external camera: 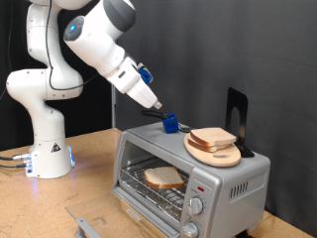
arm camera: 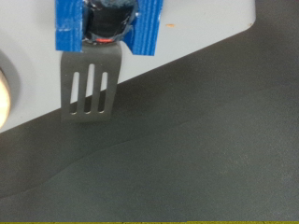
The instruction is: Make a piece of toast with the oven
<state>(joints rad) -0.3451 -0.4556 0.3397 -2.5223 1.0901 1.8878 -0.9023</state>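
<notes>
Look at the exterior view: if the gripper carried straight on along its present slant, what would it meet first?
Probably the spatula's blue grip block: the gripper slants down onto it on the oven's top, beside the wooden plate of bread; depth is uncertain.

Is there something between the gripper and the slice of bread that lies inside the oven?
Yes. The gripper is above the oven, so the oven's roof lies between it and the piece of toast on the rack inside.
</notes>
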